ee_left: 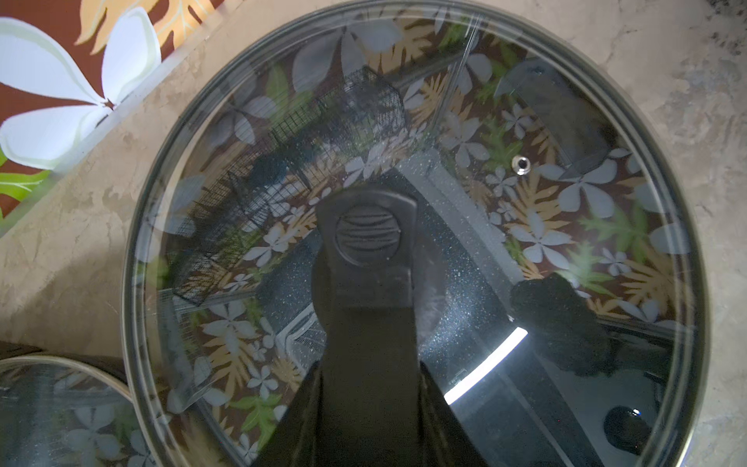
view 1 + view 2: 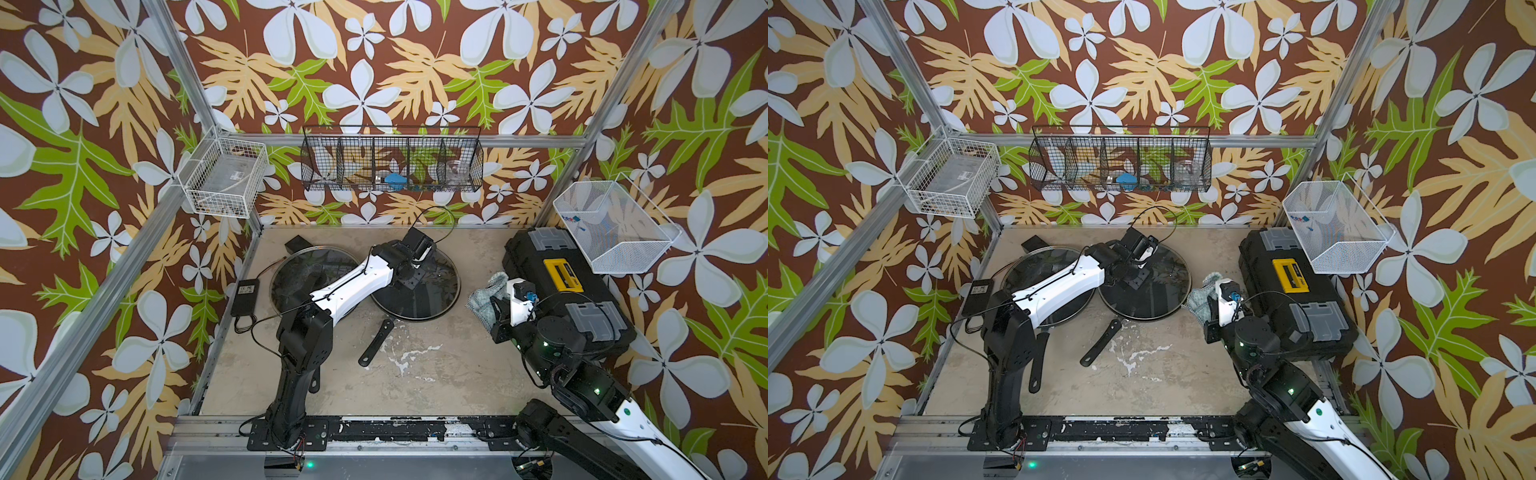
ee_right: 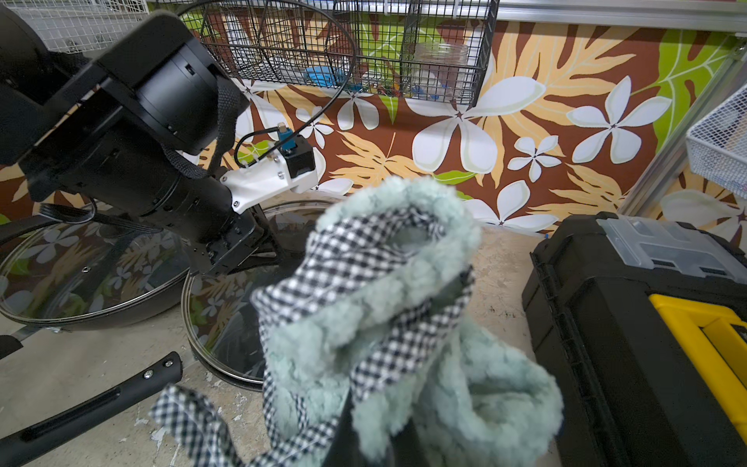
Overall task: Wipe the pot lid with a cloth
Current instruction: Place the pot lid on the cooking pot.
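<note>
The pot lid point(image 2: 440, 282) point(image 2: 1167, 286) is round glass with a metal rim, at the table's middle back. Its black handle point(image 1: 368, 242) runs between the jaws of my left gripper point(image 2: 409, 275) point(image 2: 1136, 276) point(image 1: 372, 424), which is shut on it from above. The cloth point(image 2: 482, 297) point(image 2: 1202, 297) point(image 3: 384, 303), pale teal fleece with a black-and-white checked side, hangs bunched from my right gripper point(image 2: 494, 307) point(image 3: 364, 436). That gripper is shut on it, just right of the lid point(image 3: 226, 323) and clear of it.
A second glass lid point(image 2: 299, 282) lies left of the first, partly under my left arm. A black pan handle point(image 2: 376, 343) lies in front. A black toolbox point(image 2: 561, 282) fills the right side. A power adapter point(image 2: 245, 297) sits at the left edge. Wire baskets point(image 2: 392, 160) hang on the walls.
</note>
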Controlling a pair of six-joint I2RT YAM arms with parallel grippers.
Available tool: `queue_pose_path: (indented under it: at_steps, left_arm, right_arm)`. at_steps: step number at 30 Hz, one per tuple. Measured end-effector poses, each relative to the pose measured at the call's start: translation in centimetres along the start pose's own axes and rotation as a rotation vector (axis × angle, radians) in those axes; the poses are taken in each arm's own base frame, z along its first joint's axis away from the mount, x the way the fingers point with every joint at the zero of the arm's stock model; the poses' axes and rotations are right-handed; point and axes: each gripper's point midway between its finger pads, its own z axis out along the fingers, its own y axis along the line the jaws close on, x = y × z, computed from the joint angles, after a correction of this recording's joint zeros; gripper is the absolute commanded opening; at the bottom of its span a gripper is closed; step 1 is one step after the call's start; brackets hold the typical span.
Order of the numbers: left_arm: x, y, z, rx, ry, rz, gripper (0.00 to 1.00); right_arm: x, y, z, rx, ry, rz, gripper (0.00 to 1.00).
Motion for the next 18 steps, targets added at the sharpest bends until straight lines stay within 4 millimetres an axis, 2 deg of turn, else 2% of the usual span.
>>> queue_pose_path:
  at_steps: [6,18]
  left_arm:
    - [0.57,0.29,-0.1,0.015,-0.008,-0.029,0.0]
    - [0.02,0.37,0.37,0.026,-0.041,-0.05,0.0]
  right_arm:
    - [0.13,0.06,0.15,0.0,0.006,-0.001,0.0]
    - [0.06,0.0,0.06,0.001,0.003,0.006,0.0]
